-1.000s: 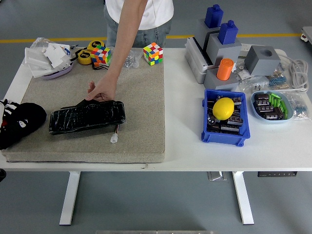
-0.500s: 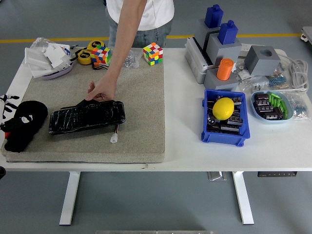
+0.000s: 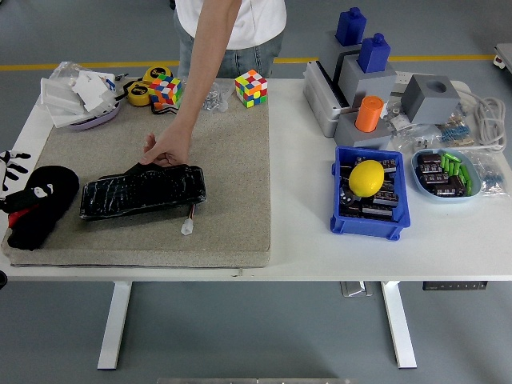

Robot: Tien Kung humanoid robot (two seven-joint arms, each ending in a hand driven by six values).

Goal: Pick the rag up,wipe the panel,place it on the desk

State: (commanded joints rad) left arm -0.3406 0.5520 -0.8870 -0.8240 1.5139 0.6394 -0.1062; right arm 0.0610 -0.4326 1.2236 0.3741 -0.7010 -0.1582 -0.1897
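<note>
One step in hand: releasing the black rag (image 3: 44,200), bunched just left of the panel (image 3: 142,192). Left hand (image 3: 11,166) farther left of the panel, fingers splayed, gripping nothing. Open and move away from the rag; mind the person's hand (image 3: 166,150) pinning the panel's far edge.

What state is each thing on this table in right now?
panel: lying flat on the mat, held at its far edge by the person's hand.
rag: bunched at the mat's left edge, beside the panel.
left hand: at the left edge, fingers spread, empty.
blue bin: holds a yellow ball.
</note>
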